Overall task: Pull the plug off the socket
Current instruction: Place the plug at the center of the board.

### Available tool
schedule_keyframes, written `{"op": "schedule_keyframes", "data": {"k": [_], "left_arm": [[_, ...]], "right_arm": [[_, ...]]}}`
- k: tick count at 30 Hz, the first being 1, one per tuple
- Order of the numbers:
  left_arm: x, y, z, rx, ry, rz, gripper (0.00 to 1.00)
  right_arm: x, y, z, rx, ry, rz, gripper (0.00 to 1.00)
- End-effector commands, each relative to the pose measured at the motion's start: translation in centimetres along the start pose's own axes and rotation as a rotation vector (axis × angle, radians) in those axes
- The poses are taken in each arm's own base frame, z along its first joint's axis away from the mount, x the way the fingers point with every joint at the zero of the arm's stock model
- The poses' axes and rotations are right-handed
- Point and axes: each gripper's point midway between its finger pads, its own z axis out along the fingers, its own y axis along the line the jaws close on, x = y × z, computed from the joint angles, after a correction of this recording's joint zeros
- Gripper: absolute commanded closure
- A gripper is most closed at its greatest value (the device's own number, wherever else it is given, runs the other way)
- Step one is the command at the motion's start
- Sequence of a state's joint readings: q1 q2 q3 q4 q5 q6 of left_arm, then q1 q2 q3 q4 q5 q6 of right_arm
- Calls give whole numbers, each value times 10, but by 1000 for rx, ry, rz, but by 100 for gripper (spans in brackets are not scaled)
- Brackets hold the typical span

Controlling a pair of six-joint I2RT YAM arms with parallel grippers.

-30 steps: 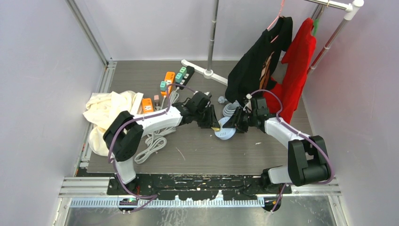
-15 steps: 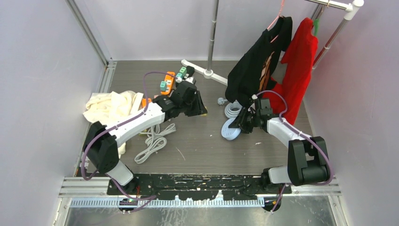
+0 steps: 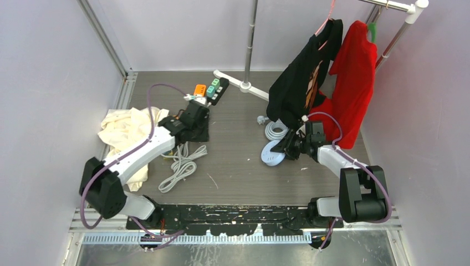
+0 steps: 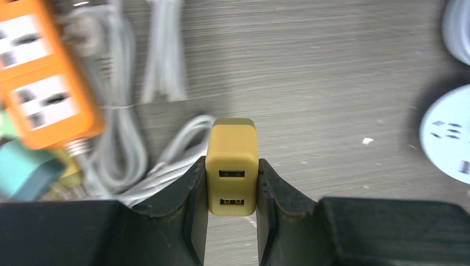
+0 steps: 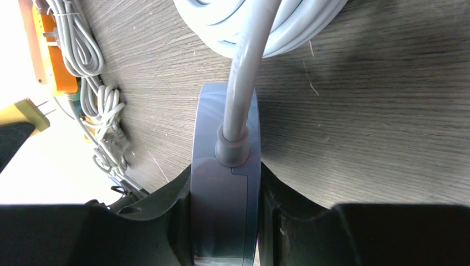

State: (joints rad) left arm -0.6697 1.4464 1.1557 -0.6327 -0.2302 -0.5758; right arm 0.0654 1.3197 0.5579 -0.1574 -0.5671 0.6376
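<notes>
- Gripping yellow plug (image 4: pixel 231 138) in left claw (image 4: pixel 231 169), well left of round socket (image 5: pixel 221 221), apart from it.
- Clamping that socket by its edge in right claw (image 5: pixel 225 174), coiled cable (image 5: pixel 260 27) just behind socket.

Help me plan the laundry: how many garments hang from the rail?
2: a black shirt on the left, a red shirt just right of it. The cream cloth lies heaped far left, not hung. More could hide behind them.

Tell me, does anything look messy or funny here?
Yes. A cream cloth lies crumpled at the left edge of the table, and the round socket is tilted slightly, pinched in the right gripper.
</notes>
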Motion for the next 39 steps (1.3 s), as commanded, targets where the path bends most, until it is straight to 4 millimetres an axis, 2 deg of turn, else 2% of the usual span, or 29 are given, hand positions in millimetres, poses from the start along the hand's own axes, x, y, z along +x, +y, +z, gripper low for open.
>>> {"op": "schedule_keyframes", "data": {"k": [1,5,11,15,19,25,28,32,39], "left_arm": [[-10,60,-16,-92,-59,-41,100],[-13,94,-19,-126,-56,-87,100],[-28,130,-15,-102,-28,-194,100],[-42,152,-9,-107,-24,-250,100],[-58,163,0,-98,-7,-263,98],[-62,185,11,-165,54,-223,94],[-69,189,16,-162,53,-213,91],[-78,183,28,-108,64,-209,86],[-91,178,62,-45,103,-226,79]], "right_arm": [[-16,19,-3,-83,-51,-84,58],[-15,20,-2,-97,-43,-101,41],[-20,19,-4,-91,-63,-120,27],[-24,17,-6,-88,-78,-130,23],[-26,15,-7,-85,-86,-130,22],[-28,15,-9,-86,-96,-134,18],[-29,14,-9,-87,-98,-134,17],[-29,14,-9,-87,-100,-134,17],[-30,15,-11,-88,-106,-138,16]]}}
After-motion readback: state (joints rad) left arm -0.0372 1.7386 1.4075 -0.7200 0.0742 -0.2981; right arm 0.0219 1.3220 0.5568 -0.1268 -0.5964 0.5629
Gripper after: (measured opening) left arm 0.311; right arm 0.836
